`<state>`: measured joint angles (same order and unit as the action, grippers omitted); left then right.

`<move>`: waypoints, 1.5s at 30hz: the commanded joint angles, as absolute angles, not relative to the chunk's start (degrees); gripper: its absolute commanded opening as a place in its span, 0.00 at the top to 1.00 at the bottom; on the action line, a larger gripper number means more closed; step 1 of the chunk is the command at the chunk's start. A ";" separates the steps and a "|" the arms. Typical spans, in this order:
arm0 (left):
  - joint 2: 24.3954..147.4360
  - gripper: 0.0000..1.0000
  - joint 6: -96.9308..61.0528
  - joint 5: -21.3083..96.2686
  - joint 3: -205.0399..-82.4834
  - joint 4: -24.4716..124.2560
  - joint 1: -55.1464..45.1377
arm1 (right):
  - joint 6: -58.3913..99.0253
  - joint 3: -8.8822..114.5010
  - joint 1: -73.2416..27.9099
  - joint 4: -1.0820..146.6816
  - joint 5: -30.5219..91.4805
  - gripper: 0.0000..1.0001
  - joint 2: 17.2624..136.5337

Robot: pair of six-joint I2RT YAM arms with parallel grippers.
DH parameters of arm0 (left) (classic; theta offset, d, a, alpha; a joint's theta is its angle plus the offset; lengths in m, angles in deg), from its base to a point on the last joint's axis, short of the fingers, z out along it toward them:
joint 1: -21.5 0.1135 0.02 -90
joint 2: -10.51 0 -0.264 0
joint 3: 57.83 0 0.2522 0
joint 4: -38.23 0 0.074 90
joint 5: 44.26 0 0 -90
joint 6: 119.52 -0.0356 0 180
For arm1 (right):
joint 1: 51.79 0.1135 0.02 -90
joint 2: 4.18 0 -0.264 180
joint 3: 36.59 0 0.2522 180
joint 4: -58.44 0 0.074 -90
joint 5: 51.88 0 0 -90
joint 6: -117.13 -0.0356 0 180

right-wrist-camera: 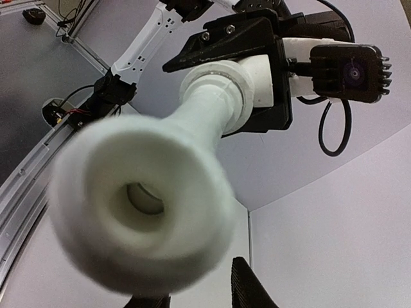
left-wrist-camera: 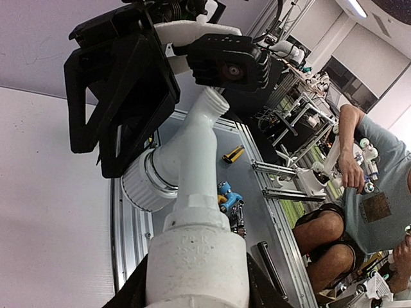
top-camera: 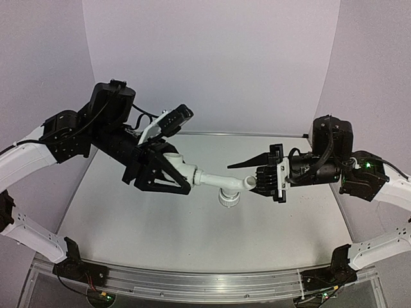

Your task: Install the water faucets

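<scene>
Left hand [top-camera: 177,172] clamps fitting [left-wrist-camera: 196,269]; right hand [top-camera: 255,178] is open by faucet [top-camera: 212,179] spout; fitting's embossed lettering partly readable.

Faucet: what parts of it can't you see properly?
Right wrist view: faucet spout blurred, too close to focus; it hides part of the right gripper.
Top view: where faucet meets fitting, partly covered by the left gripper.
Left wrist view: fitting cut off by the bottom edge.

Two end effectors were counted, a left end effector [top-camera: 168,171] and a right end effector [top-camera: 261,181], along with one white tap [top-camera: 215,180] bearing one ribbed knob [top-camera: 228,198], one short white fitting [top-camera: 175,160] and one surface [top-camera: 141,224].
</scene>
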<state>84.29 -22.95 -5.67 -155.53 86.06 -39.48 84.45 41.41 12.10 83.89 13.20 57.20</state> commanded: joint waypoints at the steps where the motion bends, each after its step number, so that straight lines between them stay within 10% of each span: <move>1: 83.82 1.00 -22.41 -5.96 -156.74 79.00 -39.15 | 83.16 40.63 12.37 84.58 10.77 0.65 56.96; 13: 82.86 1.00 -20.03 -3.72 -154.41 75.00 -39.14 | 82.26 39.51 12.29 83.53 13.05 0.30 56.20; 20: 81.35 1.00 -17.73 -2.17 -151.42 68.60 -38.75 | 79.71 39.01 12.36 83.63 10.33 0.39 55.82; 39: 79.71 1.00 -14.15 -0.93 -147.93 60.86 -38.53 | 74.69 37.59 12.33 81.13 11.58 0.14 55.98; 45: 80.15 1.00 -13.45 -1.88 -147.77 59.57 -38.53 | 74.32 36.30 12.31 79.13 12.78 0.20 55.96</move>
<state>80.89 -14.35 -0.67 -146.73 66.06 -38.91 75.77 37.23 12.15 81.81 11.67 56.24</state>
